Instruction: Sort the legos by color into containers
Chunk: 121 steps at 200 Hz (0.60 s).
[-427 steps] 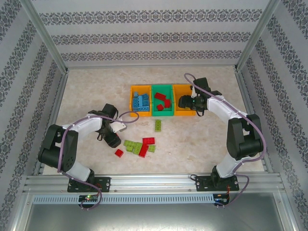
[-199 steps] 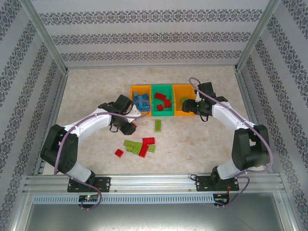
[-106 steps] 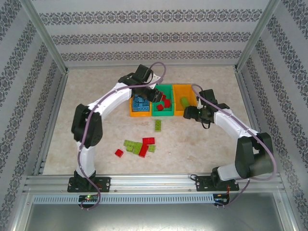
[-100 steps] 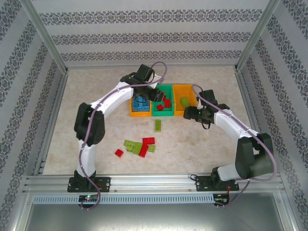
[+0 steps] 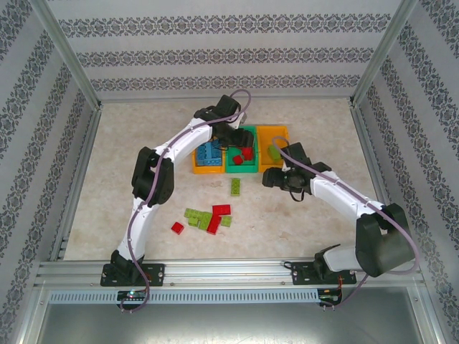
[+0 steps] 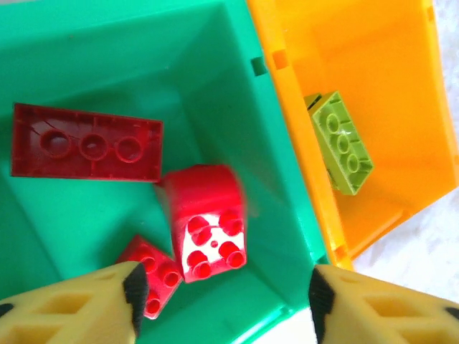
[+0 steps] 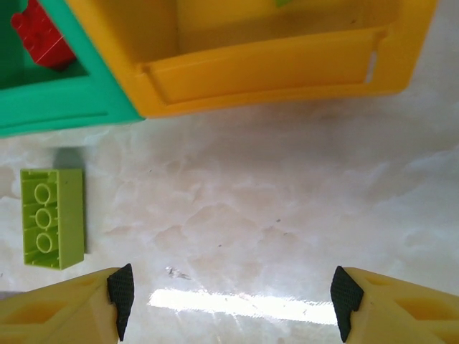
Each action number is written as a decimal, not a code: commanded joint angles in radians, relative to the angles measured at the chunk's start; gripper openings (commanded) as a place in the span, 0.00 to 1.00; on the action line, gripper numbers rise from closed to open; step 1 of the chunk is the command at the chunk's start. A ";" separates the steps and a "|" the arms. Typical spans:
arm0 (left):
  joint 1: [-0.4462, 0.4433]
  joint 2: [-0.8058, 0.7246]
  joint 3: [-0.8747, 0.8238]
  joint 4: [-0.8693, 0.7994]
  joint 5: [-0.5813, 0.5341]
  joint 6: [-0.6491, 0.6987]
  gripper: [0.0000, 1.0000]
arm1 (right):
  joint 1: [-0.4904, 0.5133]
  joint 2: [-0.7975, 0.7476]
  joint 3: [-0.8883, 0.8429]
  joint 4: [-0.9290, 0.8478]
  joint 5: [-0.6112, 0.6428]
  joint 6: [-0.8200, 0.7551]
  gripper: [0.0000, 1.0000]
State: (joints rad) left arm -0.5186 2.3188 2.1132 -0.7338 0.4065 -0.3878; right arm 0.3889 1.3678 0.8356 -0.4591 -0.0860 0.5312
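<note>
Nearest, a pile [image 5: 208, 217] of red and green legos lies unsorted; just past it a lone green brick [image 7: 51, 215] sits near the right gripper [image 7: 229, 290], which hovers low, jaws wide and empty, likely lining up that pick. Farther out the bins [image 5: 242, 172] touch in a row, blue in the left orange one, green in the right. The left gripper [image 6: 226, 290] hangs over the green bin [image 6: 272, 143], jaws apart and holding nothing, a red brick [image 6: 208, 222] below among other reds, as a drop-off there would leave it. All rests on a pale marbled table [image 5: 129, 172], within walls [image 5: 229, 54] of striped patterned paper.
</note>
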 commanded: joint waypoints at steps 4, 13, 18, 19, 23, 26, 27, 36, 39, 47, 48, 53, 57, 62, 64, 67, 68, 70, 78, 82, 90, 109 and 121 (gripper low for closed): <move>-0.016 -0.050 0.003 -0.048 -0.073 -0.023 0.75 | 0.095 -0.008 0.010 0.017 0.098 0.086 0.76; -0.017 -0.078 -0.019 -0.031 -0.085 -0.027 0.85 | 0.140 0.002 0.021 0.020 0.133 0.129 0.76; -0.017 -0.098 -0.038 -0.018 -0.094 -0.032 0.98 | 0.165 0.007 0.027 0.022 0.157 0.151 0.76; -0.017 -0.102 -0.043 -0.015 -0.096 -0.035 0.99 | 0.170 0.009 0.029 0.022 0.164 0.157 0.76; -0.017 -0.120 -0.061 0.000 -0.103 -0.040 1.00 | 0.193 0.016 0.034 0.023 0.183 0.176 0.76; -0.017 -0.135 -0.078 0.014 -0.108 -0.047 1.00 | 0.209 0.020 0.039 0.027 0.195 0.189 0.75; -0.017 -0.140 -0.081 0.018 -0.110 -0.049 1.00 | 0.215 0.023 0.040 0.028 0.200 0.193 0.75; -0.017 -0.191 -0.134 0.062 -0.125 -0.071 1.00 | 0.259 0.042 0.054 0.035 0.239 0.233 0.76; -0.017 -0.208 -0.156 0.078 -0.127 -0.078 1.00 | 0.274 0.050 0.059 0.036 0.253 0.247 0.75; -0.018 -0.253 -0.203 0.119 -0.138 -0.091 1.00 | 0.308 0.071 0.071 0.046 0.281 0.279 0.76; -0.017 -0.258 -0.211 0.124 -0.140 -0.093 1.00 | 0.312 0.074 0.073 0.048 0.282 0.283 0.76; -0.017 -0.285 -0.240 0.141 -0.151 -0.099 1.00 | 0.332 0.089 0.081 0.055 0.296 0.301 0.76; -0.017 -0.305 -0.260 0.153 -0.160 -0.104 1.00 | 0.346 0.100 0.089 0.057 0.303 0.315 0.76; -0.017 -0.328 -0.280 0.164 -0.170 -0.106 1.00 | 0.360 0.119 0.098 0.061 0.312 0.332 0.76; -0.017 -0.337 -0.288 0.167 -0.174 -0.106 1.00 | 0.367 0.125 0.101 0.064 0.314 0.337 0.76; -0.018 -0.350 -0.298 0.171 -0.179 -0.107 0.99 | 0.375 0.135 0.108 0.065 0.316 0.344 0.76; -0.016 -0.354 -0.302 0.172 -0.180 -0.107 0.99 | 0.378 0.139 0.109 0.067 0.317 0.345 0.76; -0.017 -0.361 -0.308 0.175 -0.184 -0.108 0.99 | 0.381 0.148 0.114 0.068 0.316 0.349 0.76; -0.016 -0.393 -0.335 0.185 -0.196 -0.108 0.99 | 0.399 0.174 0.131 0.077 0.316 0.359 0.76; -0.016 -0.408 -0.347 0.187 -0.209 -0.115 1.00 | 0.406 0.188 0.142 0.079 0.317 0.360 0.76; -0.014 -0.428 -0.357 0.169 -0.236 -0.138 0.99 | 0.417 0.219 0.165 0.078 0.316 0.361 0.76; -0.010 -0.470 -0.381 0.137 -0.261 -0.127 0.99 | 0.429 0.299 0.225 0.066 0.314 0.360 0.76; -0.007 -0.507 -0.432 0.142 -0.294 -0.127 0.99 | 0.430 0.346 0.260 0.055 0.309 0.357 0.76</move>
State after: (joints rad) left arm -0.5346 1.8717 1.7531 -0.6052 0.1986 -0.4931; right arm 0.8101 1.6402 1.0245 -0.3988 0.1829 0.8520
